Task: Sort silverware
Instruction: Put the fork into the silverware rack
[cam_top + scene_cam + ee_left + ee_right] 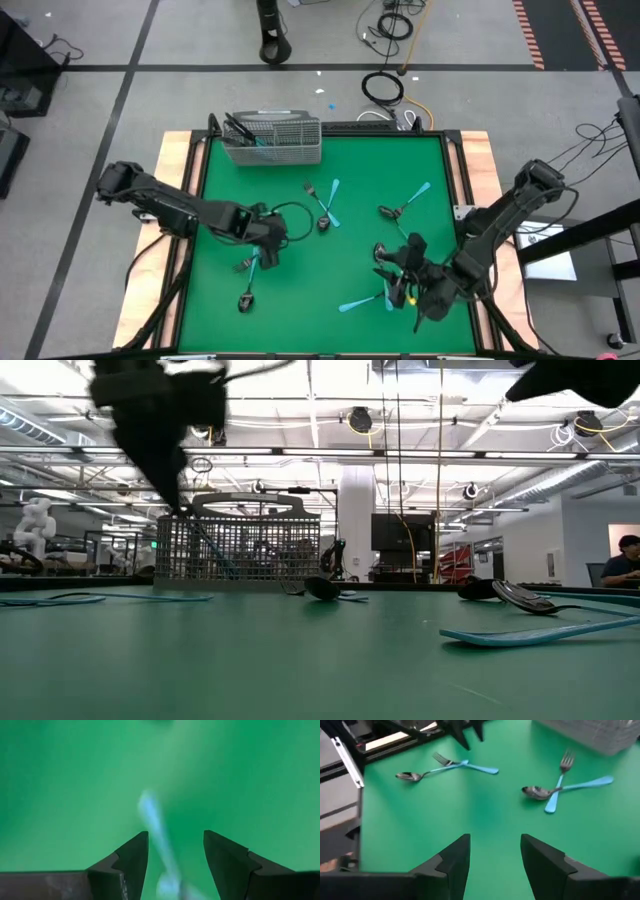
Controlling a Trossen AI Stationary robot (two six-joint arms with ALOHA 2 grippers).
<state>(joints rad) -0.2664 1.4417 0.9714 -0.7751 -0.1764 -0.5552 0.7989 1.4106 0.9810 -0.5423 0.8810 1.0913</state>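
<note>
Seen from above, we find the green tabletop (300, 320) strewn with forks and spoons in small crossed pairs. The left gripper (268, 254) hangs low over the left half of the tabletop, its fingers (131, 857) partly open. Between them, in the left wrist view, lies a light blue handle (156, 827) of one utensil, too blurred for us to say whether it is a fork or a spoon, and not pinched by either finger. From overhead that blue-handled piece (252, 264) sits just under the left gripper, with a dark metal spoon (245, 298) nearer the front edge.

The right gripper (410, 262) hovers over the near right part of the tabletop, fingers (452, 857) parted and holding nothing we can see; bare green shows between them in the right wrist view. Close by it lie a blue-handled utensil (358, 303) and a dark metal spoon (380, 251).

At the middle of the tabletop we see a crossed pair (326, 205), a fork and a spoon with blue handles; the right wrist view shows it as well (560, 790). Another pair (405, 204) lies to the right of centre, toward the far side.

The grey wire-mesh basket (275, 140) stands at the far edge, left of centre, with a few dark utensils and one blue handle already leaning in its left end. From tabletop height we see the basket (238, 550) upright against the room behind.
</note>
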